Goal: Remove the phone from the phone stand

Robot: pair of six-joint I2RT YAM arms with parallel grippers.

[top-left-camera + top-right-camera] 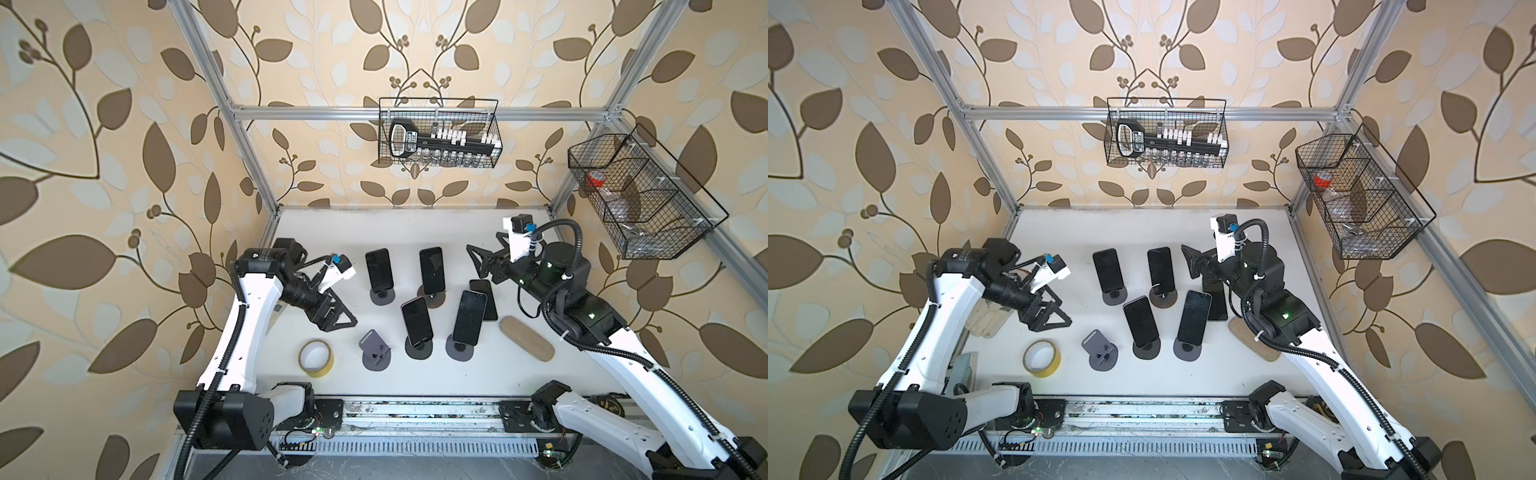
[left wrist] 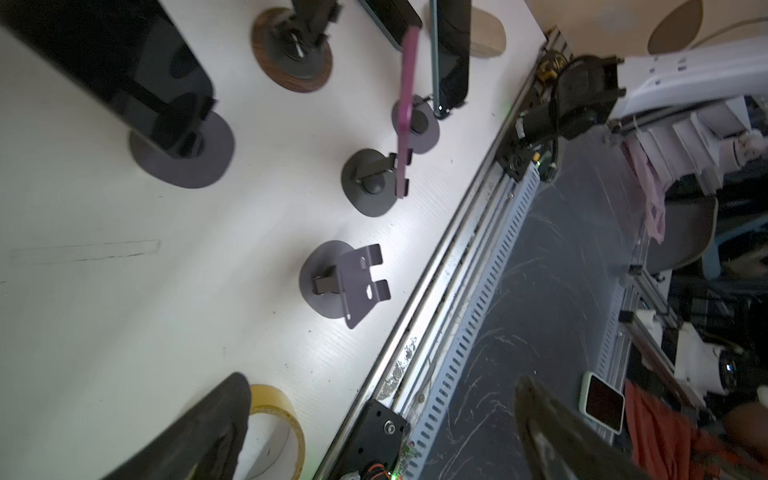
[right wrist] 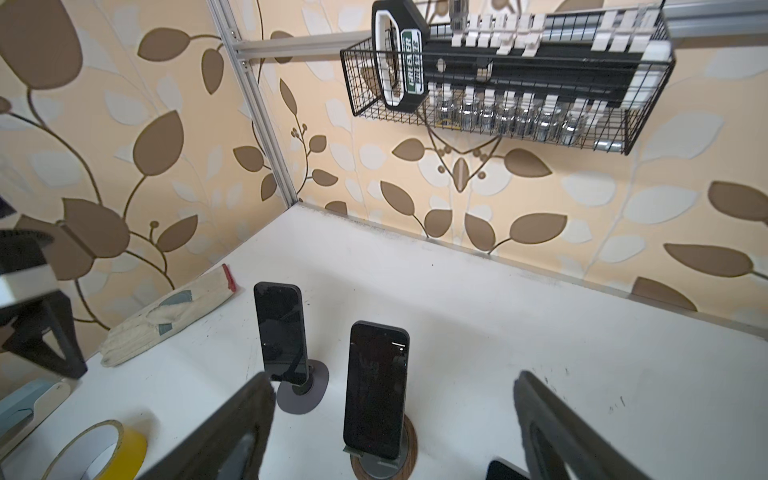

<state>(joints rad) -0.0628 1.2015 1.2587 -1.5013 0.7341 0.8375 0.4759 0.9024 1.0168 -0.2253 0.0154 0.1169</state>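
Left arm (image 1: pixel 243 340) and right arm (image 1: pixel 665 399): white link shells, black joint housings. Black corrugated conduit (image 1: pixel 578 245), secured by white cable ties (image 1: pixel 566 276), runs along each arm from the base rail (image 1: pixel 415 411). Fingers (image 2: pixel 199 440): black triangular open frames. White wrist camera mounts (image 1: pixel 519 245) carry blue connectors (image 1: pixel 529 227).

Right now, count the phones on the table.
5. Four are propped upright: back-left phone, back-right phone, front-left phone, front-right phone. The flat phone lies partly hidden behind that one.
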